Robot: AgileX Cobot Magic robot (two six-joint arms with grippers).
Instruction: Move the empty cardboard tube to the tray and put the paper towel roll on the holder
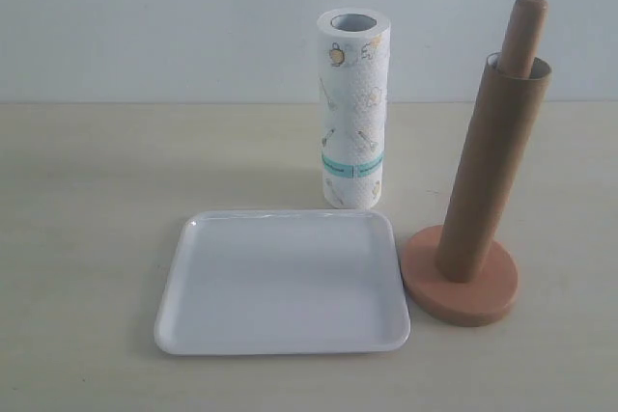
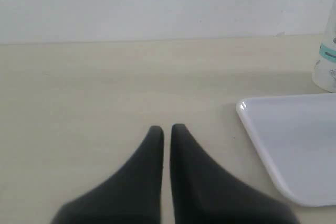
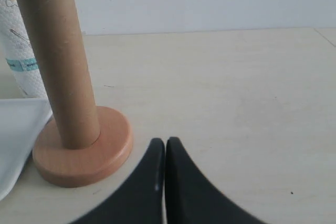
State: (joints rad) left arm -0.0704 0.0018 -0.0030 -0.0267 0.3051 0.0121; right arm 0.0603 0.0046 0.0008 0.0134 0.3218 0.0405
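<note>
The empty cardboard tube (image 1: 488,176) stands on end over the dowel (image 1: 526,31) of the holder (image 1: 483,301), at the right of the desk (image 1: 87,238). Its long axis runs close to vertical but leans, with the open upper end tipped to the right and the lower end resting on the holder's round base. The dowel's rounded top pokes out of that upper mouth. The paper towel roll (image 1: 353,113) stands upright on the desk to the left of the holder and at the far edge of the tray (image 1: 280,346), its hollow core opening upward. The roll carries small utensil drawings and a teal band low down; any lettering on the band is too small to read. The tray lies flat near the middle, its right rim just beside the holder's base. The left claw (image 2: 166,129) is closed on nothing, its dark fingers nearly meeting over bare desk, apart from the tray's corner. The right claw (image 3: 165,142) is likewise closed and holds nothing, well above the desk.
</note>
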